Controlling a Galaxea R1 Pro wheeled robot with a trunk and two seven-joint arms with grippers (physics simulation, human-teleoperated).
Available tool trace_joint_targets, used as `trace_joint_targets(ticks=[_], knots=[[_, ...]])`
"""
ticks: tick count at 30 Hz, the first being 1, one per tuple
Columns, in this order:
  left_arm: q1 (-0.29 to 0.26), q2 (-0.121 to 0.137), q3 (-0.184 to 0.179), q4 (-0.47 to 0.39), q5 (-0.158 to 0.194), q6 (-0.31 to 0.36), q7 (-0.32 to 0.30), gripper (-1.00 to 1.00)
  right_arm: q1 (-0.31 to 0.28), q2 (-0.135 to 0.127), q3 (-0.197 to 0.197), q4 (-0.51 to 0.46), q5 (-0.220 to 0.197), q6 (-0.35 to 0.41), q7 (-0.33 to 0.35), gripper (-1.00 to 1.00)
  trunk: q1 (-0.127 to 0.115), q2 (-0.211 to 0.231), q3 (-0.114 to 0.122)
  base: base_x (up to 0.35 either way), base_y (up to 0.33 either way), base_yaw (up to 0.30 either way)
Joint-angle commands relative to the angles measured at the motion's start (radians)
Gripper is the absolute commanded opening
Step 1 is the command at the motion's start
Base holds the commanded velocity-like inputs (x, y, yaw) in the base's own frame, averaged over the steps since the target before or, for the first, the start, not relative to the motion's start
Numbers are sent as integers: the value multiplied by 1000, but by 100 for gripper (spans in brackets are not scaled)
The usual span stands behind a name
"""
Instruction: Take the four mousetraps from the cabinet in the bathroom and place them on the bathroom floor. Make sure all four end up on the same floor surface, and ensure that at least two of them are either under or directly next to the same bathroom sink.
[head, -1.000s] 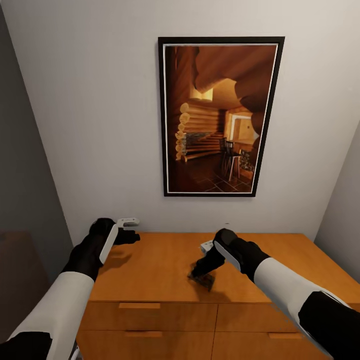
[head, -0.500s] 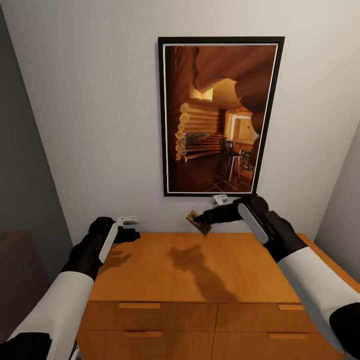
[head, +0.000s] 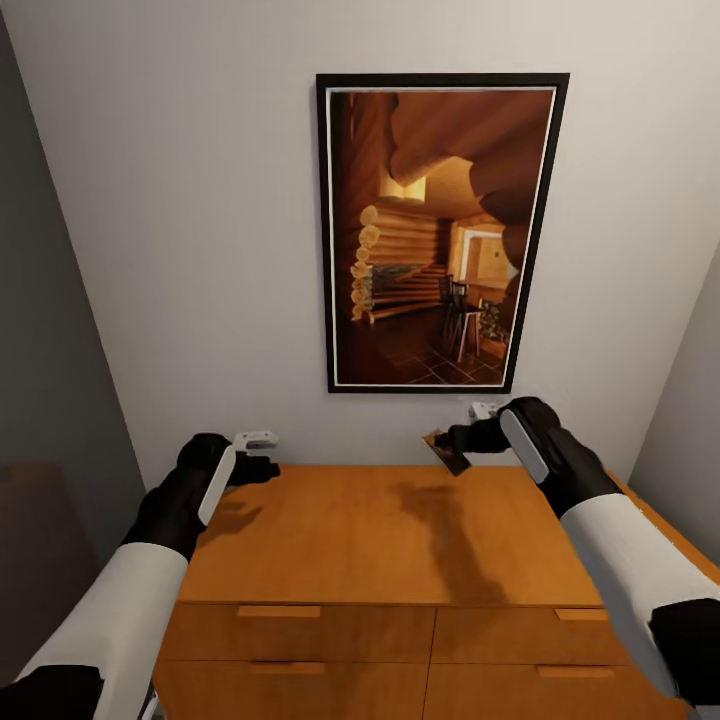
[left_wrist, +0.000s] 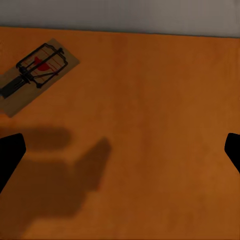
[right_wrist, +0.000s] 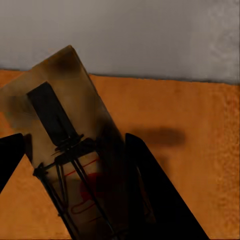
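Note:
My right gripper (head: 455, 441) is shut on a mousetrap (head: 447, 453) and holds it tilted in the air above the back of the orange-brown cabinet (head: 380, 540). In the right wrist view the tan board with its wire parts, the mousetrap (right_wrist: 65, 145), sits between the dark fingers (right_wrist: 150, 190). My left gripper (head: 264, 456) hovers open over the cabinet's back left corner. In the left wrist view its fingertips (left_wrist: 10, 155) stand wide apart above the bare top, and a second mousetrap (left_wrist: 35, 75) lies flat on the wood beyond them, near the wall.
A large framed picture (head: 440, 235) hangs on the pale wall behind the cabinet. Drawer fronts with groove handles (head: 278, 611) face me below the top. A grey wall (head: 50, 350) closes in the left side, and another wall (head: 690, 420) the right.
The right gripper has lifted the mousetrap off the cabinet top, raised it towards the wall, then drifted right. The left arm has stayed in place.

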Motion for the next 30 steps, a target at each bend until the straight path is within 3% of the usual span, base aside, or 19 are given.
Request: trace_joint_targets(ticks=[1, 2, 5, 10, 15, 30], knots=[[-1, 0, 0, -6, 8, 4, 6, 100, -1, 1, -29, 9, 2, 3, -58, -100, 0, -1, -1, 0, 0, 0], [-1, 0, 0, -9, 8, 4, 6, 100, -1, 2, -47, 12, 5, 3, -84, -100, 0, -1, -1, 0, 0, 0], [-1, 0, 0, -21, 7, 5, 6, 100, -1, 5, -157, 21, 13, 3, -170, -100, 0, -1, -1, 0, 0, 0], [-1, 0, -1, -25, 10, 5, 6, 100, -1, 5, -236, 25, 21, 3, -206, -100, 0, -1, -1, 0, 0, 0], [-1, 0, -1, -26, 14, 5, 6, 100, -1, 4, -254, 25, 23, 3, -214, -100, 0, -1, -1, 0, 0, 0], [-1, 2, 0, -21, 11, 5, 7, 100, -1, 2, -255, 25, 22, 3, -215, -100, 0, -1, -1, 0, 0, 0]])
